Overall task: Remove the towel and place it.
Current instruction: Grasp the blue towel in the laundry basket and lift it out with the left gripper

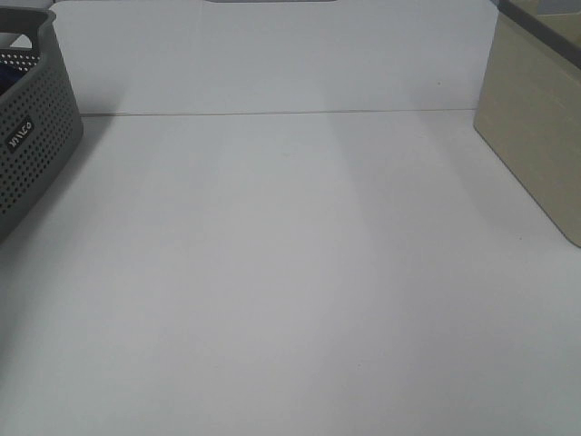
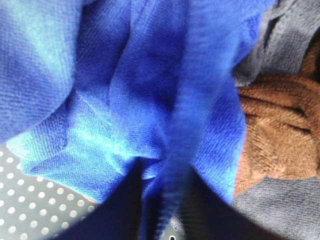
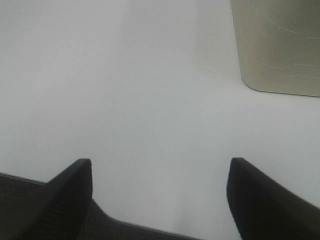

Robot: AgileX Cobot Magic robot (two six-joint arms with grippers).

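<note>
The royal-blue towel [image 2: 130, 90] fills the left wrist view in bunched folds, lying in the grey perforated basket [image 2: 25, 210]. One blurred fold of it runs down between the dark fingers of my left gripper [image 2: 166, 220], which stand close together on it. In the high view only the basket's corner [image 1: 36, 136] shows at the far left, with a sliver of blue [image 1: 9, 77] inside. My right gripper [image 3: 160, 170] is open and empty above the bare white table [image 3: 125, 100]. Neither gripper shows in the high view.
A brown towel [image 2: 280, 130] and a grey towel [image 2: 290, 45] lie beside the blue one in the basket. A beige box [image 1: 536, 127] stands at the table's right; it also shows in the right wrist view [image 3: 280, 45]. A white wall backs the table.
</note>
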